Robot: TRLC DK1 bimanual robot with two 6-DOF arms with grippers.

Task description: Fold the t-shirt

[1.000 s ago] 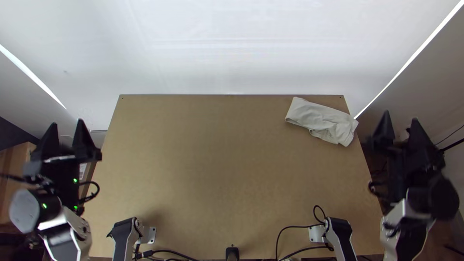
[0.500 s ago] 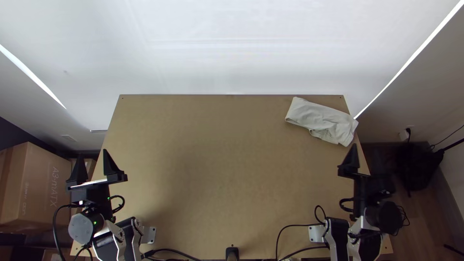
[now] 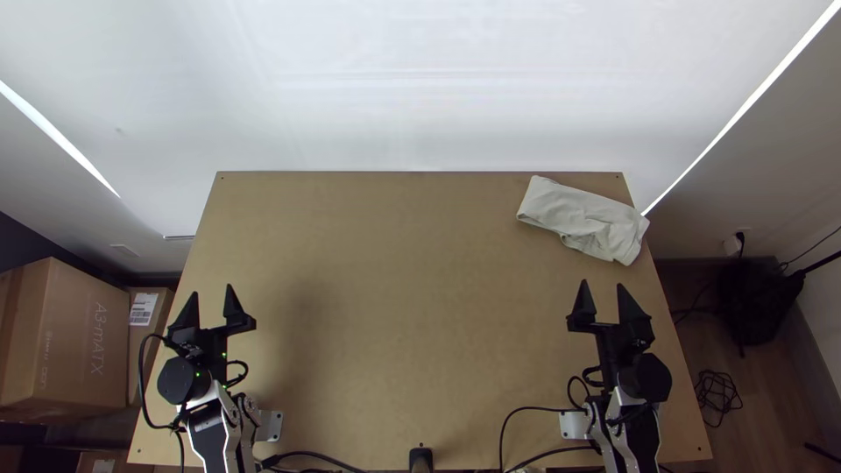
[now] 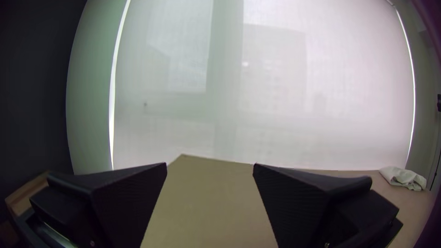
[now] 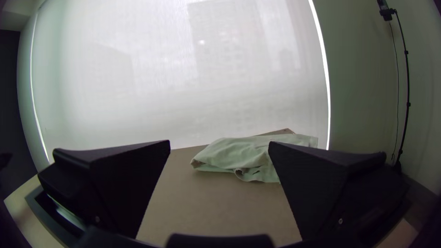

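Left claw (image 3: pixel 212 290) and right claw (image 3: pixel 603 285) stand wide; t-shirt (image 3: pixel 580 215) beyond the latter, likely light, soft: grip nearest edge.

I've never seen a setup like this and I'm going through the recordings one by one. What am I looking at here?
These are two robot arms, a left arm and a right arm, at the near edge of a wooden table. They end in the left tool and the right tool, each with two black fingers.

The top view looks steeply down from a fixed camera. The other two pictures come from a camera on each arm's wrist, looking out over its own fingers.

Near the table's far right corner lies a pale cloth, the t-shirt to be folded, gathered into a long, rumpled strip. Both tools are open and hold nothing.
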